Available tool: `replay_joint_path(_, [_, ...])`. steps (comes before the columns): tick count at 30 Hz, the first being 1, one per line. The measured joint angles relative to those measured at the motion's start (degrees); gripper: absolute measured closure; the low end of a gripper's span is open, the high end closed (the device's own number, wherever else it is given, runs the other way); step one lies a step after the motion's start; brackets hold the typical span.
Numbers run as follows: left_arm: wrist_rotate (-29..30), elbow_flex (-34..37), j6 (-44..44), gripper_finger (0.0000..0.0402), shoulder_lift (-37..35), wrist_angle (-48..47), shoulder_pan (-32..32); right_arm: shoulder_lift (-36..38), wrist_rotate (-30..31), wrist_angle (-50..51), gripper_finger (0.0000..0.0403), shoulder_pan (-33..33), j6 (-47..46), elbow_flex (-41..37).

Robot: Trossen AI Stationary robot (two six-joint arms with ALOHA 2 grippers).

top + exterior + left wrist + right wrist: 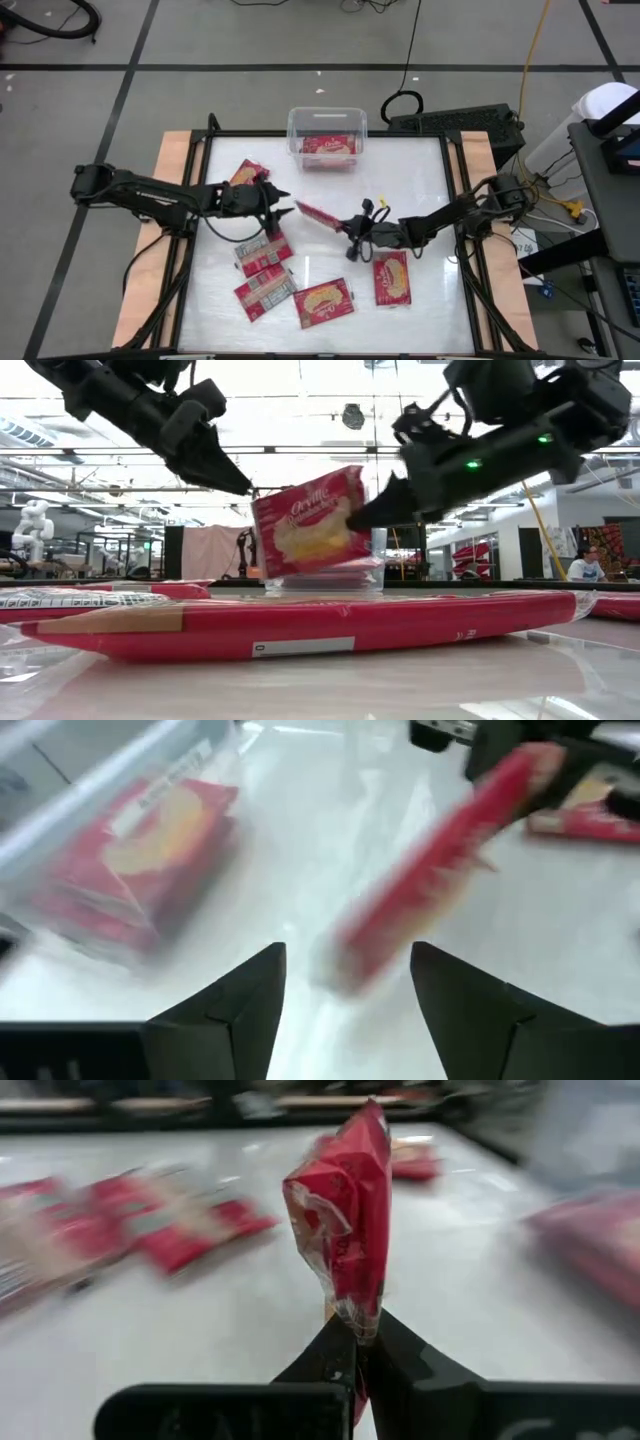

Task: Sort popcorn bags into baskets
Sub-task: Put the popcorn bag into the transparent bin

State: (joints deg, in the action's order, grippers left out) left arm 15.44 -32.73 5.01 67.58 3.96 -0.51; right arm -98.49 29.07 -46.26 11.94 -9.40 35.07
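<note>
1. High view: the right hand [352,227] is pinched fully closed on one end of a popcorn bag [318,214], holding it above the middle of the tabletop [420,170]. The left hand [283,212] sits just off the bag's other end with its fingers spread and nothing in them. The clear basket [327,122] is at the far edge, well away from both hands, and already has at least one red bag [328,146] in it. A few more loose bags [324,302] lie flat on the near side of the hands.

2. Low view: the held bag [312,522] hangs in the air, popcorn picture facing the camera and tilted. The right hand [365,515] grips one edge. The left hand [240,485] has its tip right by the opposite upper corner; whether it touches, I can't tell.

3. Left wrist view: the left hand's fingers [245,995] stand wide apart and empty. The bag [440,870] is just ahead of them, edge-on, with the basket [110,830] off to one side.

4. Right wrist view: the right hand [358,1345] is clamped on a crimped end of the bag [345,1210], which stands straight up from the fingertips.

5. My take on doing this step well: it looks like a handoff, so the left hand should grip the bag's free end before the right lets go. The grip is only on a thin end, so the bag could swing or slip. I'd move slowly, keep it well above the loose bags, get it over the basket before the left hand lets go, and drop it flat onto the ones inside.
</note>
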Motion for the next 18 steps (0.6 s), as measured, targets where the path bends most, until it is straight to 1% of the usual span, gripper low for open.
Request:
replay_joint_path(3, [0.0, 0.0, -2.5, 0.0188, 0.1, 0.3, 0.0, 2.4, -7.5, -0.1, 0.0402, 0.0, 1.4, -2.8])
replay_joint_path(5, [-2.8, 0.0, -4.2, 0.0186, 1.2, 1.9, 0.1, 3.5, -10.7, -0.2, 0.0402, 0.0, 1.8, -4.1])
replay_joint_path(6, [-5.1, -0.1, -5.4, 0.0185, 2.1, 2.7, 0.1, 4.1, -11.4, -0.1, 0.0402, 0.0, 2.1, -4.7])
replay_joint_path(8, [-10.1, 0.0, -7.1, 0.018, 3.6, 3.1, 0.0, 4.6, -11.4, -0.2, 0.0402, 0.0, 2.8, -5.4])
replay_joint_path(10, [-13.5, 0.0, -8.0, 0.0175, 5.2, 5.9, 0.0, 5.1, -11.4, -0.1, 0.0402, 0.0, 3.7, -6.0])
replay_joint_path(14, [-14.4, 0.0, -9.2, 0.0166, 9.0, 10.0, 0.0, 5.2, -11.6, -0.2, 0.0402, -0.4, 6.0, -6.3])
replay_joint_path(18, [-14.4, 0.0, -11.0, 0.017, 12.7, 13.5, 0.0, 5.2, -12.8, -0.2, 0.0403, -1.4, 6.7, -6.4])
